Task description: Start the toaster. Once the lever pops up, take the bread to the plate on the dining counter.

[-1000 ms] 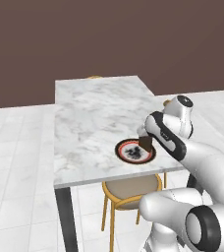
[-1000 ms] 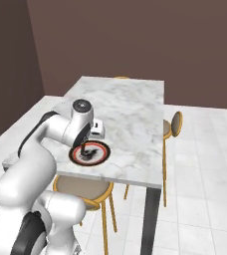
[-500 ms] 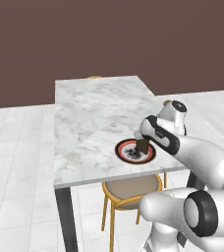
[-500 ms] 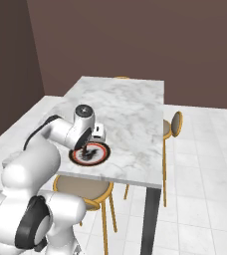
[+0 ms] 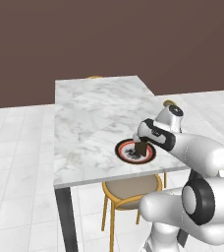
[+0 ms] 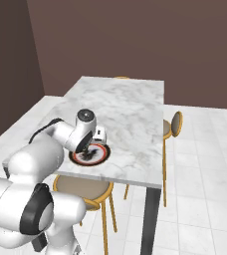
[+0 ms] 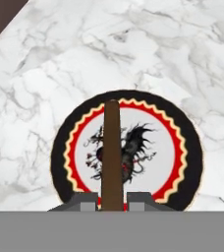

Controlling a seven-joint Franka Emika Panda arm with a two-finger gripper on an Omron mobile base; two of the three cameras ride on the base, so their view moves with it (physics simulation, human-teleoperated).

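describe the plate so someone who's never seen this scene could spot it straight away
Find the long white marble dining counter in front of the brown wall. The plate lies near the counter's front edge, above a round-seated chair tucked below. It is the one round dish on the marble: dark rim, red scalloped ring, white centre with a dark figure, and the gripper holds the bread edge-on over it.

the worktop [image 5: 94,118] is a long white marble slab with grey veins on dark legs. a round plate [image 5: 128,152] with a dark rim, red ring and white centre with dark markings lies on it near the front edge.
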